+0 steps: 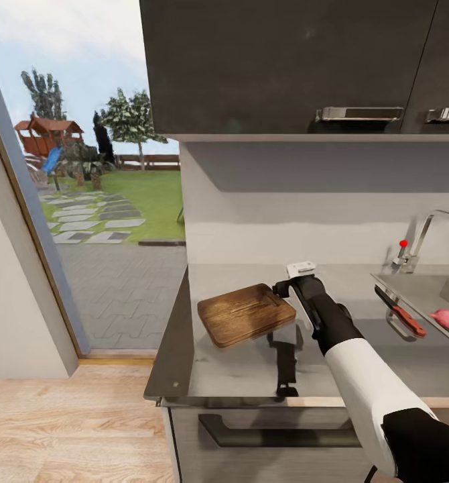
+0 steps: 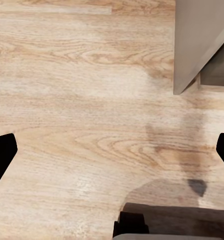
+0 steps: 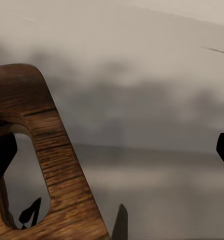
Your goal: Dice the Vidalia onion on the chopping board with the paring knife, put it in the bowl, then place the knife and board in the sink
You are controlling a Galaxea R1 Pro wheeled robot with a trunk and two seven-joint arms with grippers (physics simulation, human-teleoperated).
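Right gripper [image 1: 283, 287] is at the handle end of the chopping board [image 1: 246, 313]. The board looks tilted, its handle end raised off the surface [image 1: 399, 355], casting a shadow below. In the right wrist view the fingers [image 3: 1, 155] sit wide apart at the frame edges, with the board's slot-handle end [image 3: 51, 165] next to one of them; can't tell if there's actual contact or grip.

Left gripper [image 2: 112, 150]: fingers [image 2: 0, 152] spread wide, nothing between them, just wooden floor [image 2: 81, 100] below.

Board is near the left end of the surface. Sink [image 1: 419, 295] is at the right end, cut off by the frame edge. Paring knife [image 1: 400, 312] lies on the countertop just left of the sink, Vidalia onion [image 1: 445, 317] just beside it. Tap [image 1: 419, 241] with red knob [image 1: 403, 243] is behind them, spout cropped.
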